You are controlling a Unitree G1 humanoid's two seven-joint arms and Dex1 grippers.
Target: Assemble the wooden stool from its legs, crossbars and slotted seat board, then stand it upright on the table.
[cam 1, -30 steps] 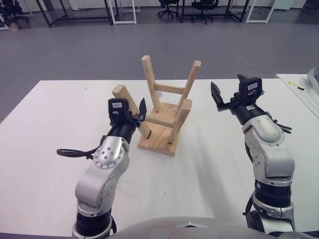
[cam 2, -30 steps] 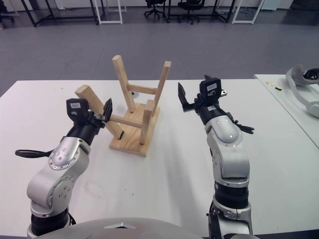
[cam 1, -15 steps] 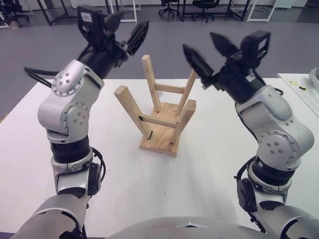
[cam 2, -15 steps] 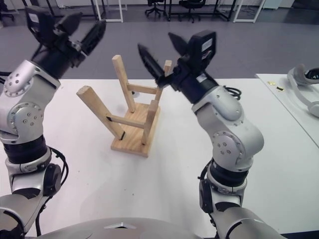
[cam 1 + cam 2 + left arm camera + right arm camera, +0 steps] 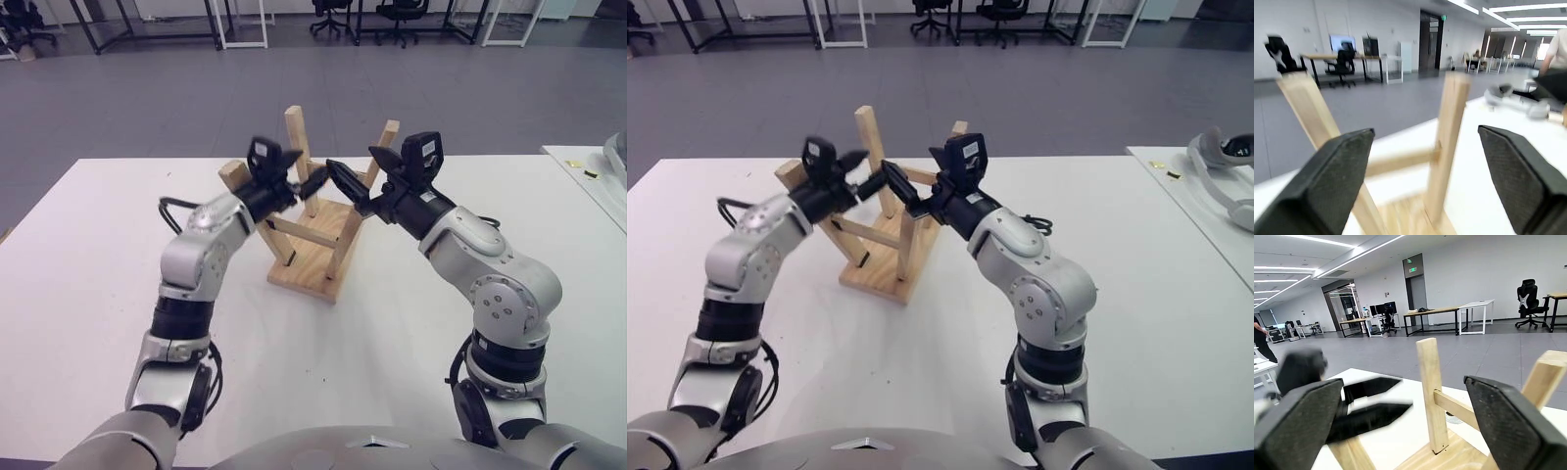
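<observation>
Two open pincers meet at the legs of the upturned stool (image 5: 312, 266): left pincer (image 5: 305, 168) on the left, right pincer (image 5: 353, 160) on the right; tips almost touching.

Table (image 5: 88, 294): white, fills the middle and lower frame.
On it: wooden stool (image 5: 345, 250), upper middle, upside down.
Seat board (image 5: 304, 276): down on the table.
Legs (image 5: 297, 147): pointing up.

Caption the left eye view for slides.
Open left tool and open right tool close together at the legs of an upturned light wooden stool on white table.
</observation>
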